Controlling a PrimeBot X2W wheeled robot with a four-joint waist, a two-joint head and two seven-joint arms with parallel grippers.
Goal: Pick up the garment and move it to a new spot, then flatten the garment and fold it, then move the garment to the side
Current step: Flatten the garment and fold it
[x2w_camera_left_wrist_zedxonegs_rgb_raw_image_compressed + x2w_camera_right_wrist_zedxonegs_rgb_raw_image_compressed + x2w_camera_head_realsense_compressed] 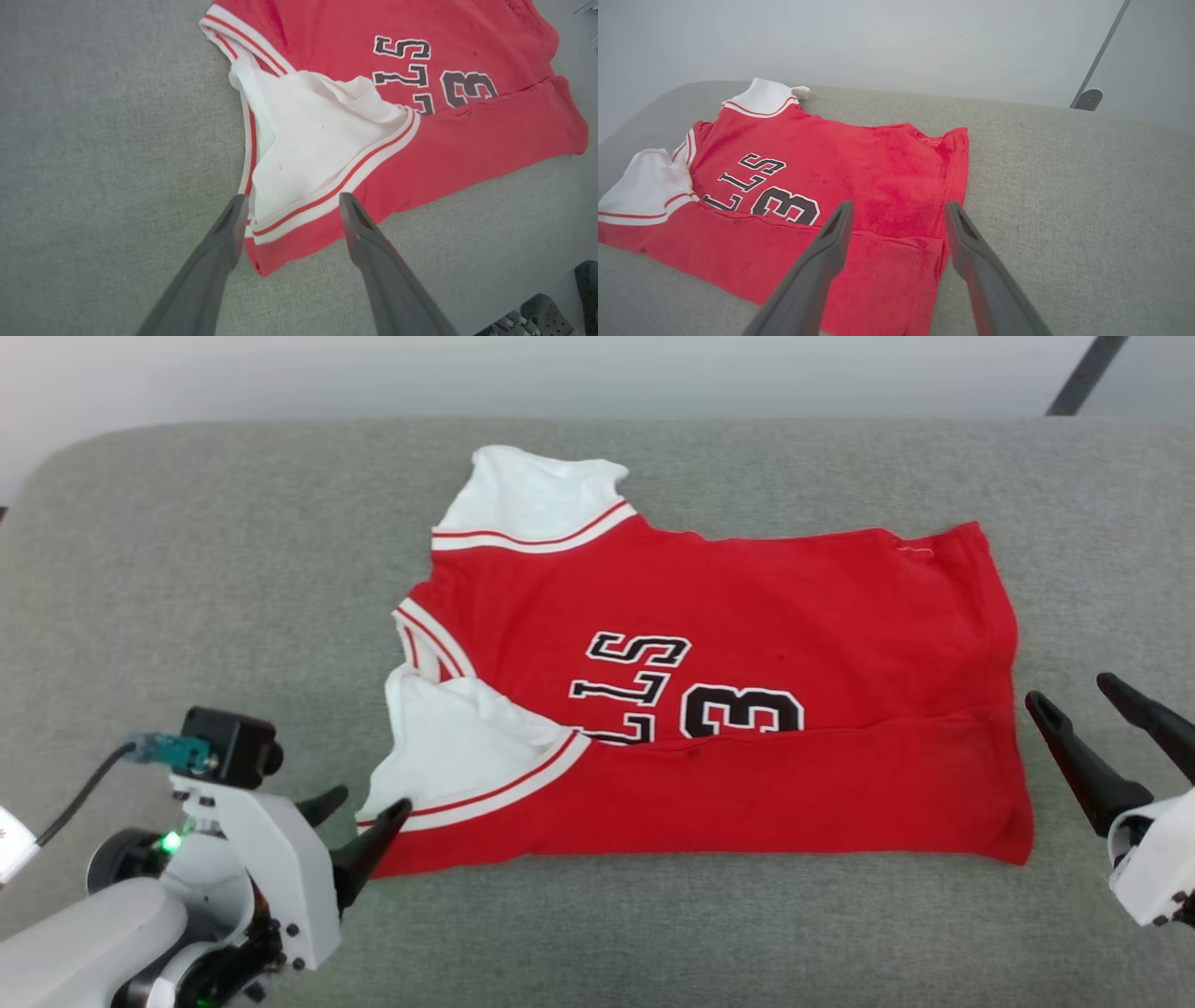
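The garment (747, 644), a red jersey shirt with white sleeves and black lettering, lies on the grey cushioned surface (187, 597) with its near long edge folded up over the chest print. My left gripper (362, 800) stands open at the garment's near left corner, its fingertips by the folded white sleeve (308, 149), gripping nothing. The left gripper (293, 200) straddles the striped sleeve hem without closing on it. My right gripper (1074, 689) is open just off the garment's right hem. Just to the right of the folded hem corner (920, 252) hovers the right gripper (899, 207).
A pale wall (597, 373) rises behind the surface's far edge, and a dark slanted pole (1083, 375) stands at the far right. Bare grey surface extends left and right of the garment and along the front edge.
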